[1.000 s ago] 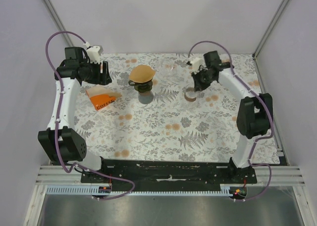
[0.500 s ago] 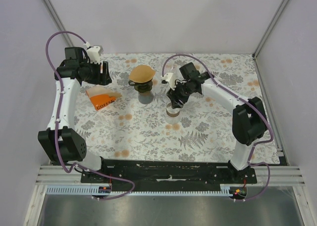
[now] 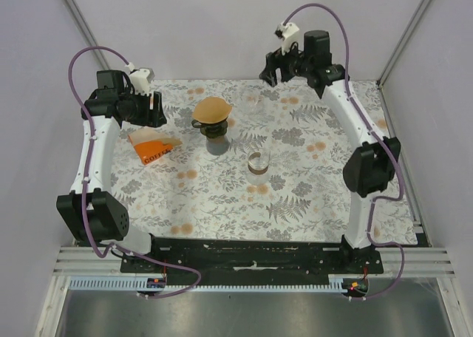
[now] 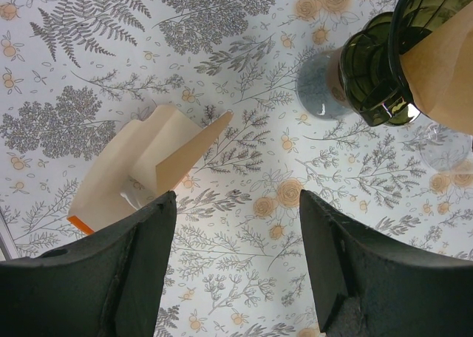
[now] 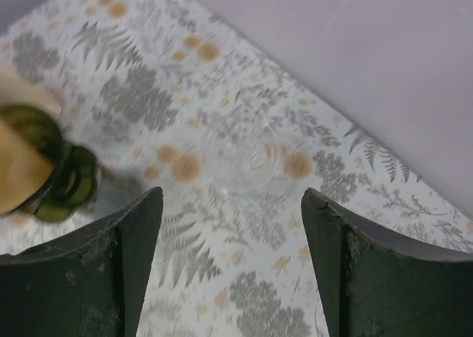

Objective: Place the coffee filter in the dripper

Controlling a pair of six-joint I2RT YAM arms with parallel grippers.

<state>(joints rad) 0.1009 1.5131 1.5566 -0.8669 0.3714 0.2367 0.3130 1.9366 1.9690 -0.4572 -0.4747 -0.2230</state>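
**Top external view.** The dripper (image 3: 213, 128), dark green, stands on a round grey base (image 3: 218, 145) toward the far middle of the table (image 3: 295, 196), which has a fern-and-flower print cover. The coffee filter (image 3: 213, 109), brown paper, sits in the dripper's mouth with its upper part above the rim. Left of the dripper an orange-and-tan filter pack (image 3: 153, 146) lies flat. Right of the dripper and nearer the arm bases, a short clear glass (image 3: 258, 162) stands apart from it. The left gripper (image 3: 156, 109) hovers left of the dripper, over the pack's far edge. The right gripper (image 3: 272, 72) is raised right of the dripper, close to the back wall (image 3: 222, 26). Bare table runs from the dripper to the arm bases.

**Left wrist view.** The left gripper (image 4: 236, 200) has its jaws released, wide and empty. The pack (image 4: 140, 171) shows a pointed tan corner. The dripper (image 4: 377, 71) is ribbed and translucent, and the filter (image 4: 443, 78) is cut by the frame edge.

**Right wrist view.** The right gripper (image 5: 230, 196) has its jaws spread, holding nothing. The dripper (image 5: 44, 174) and filter (image 5: 15, 167) are blurred at the left edge. The wall (image 5: 369, 56) is plain grey.
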